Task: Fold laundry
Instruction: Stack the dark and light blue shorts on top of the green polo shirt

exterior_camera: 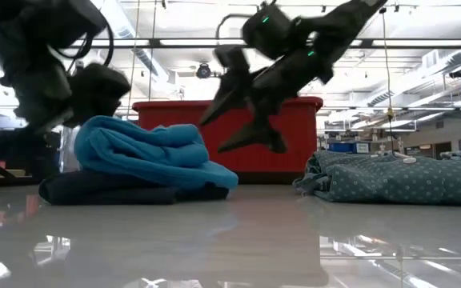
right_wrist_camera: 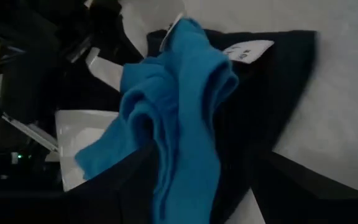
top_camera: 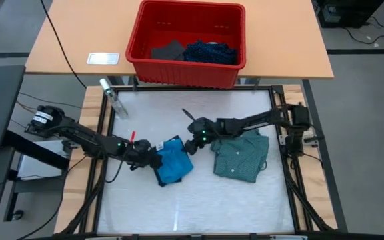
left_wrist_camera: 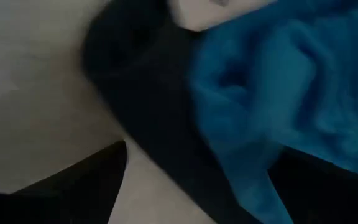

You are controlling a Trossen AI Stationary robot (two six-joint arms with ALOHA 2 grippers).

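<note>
Blue garment (top_camera: 174, 165) between 2 tools.

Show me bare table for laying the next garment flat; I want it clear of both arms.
The near strip of the table, in front of the blue garment and the grey-green shirt, is bare. So is the far part, below the red bin. The middle is crowded: both arms meet at the blue garment.

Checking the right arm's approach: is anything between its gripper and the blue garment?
Nothing visible does. The right gripper hangs open just above the blue garment's edge, with only air between. The left gripper sits at the opposite side, also open.
</note>
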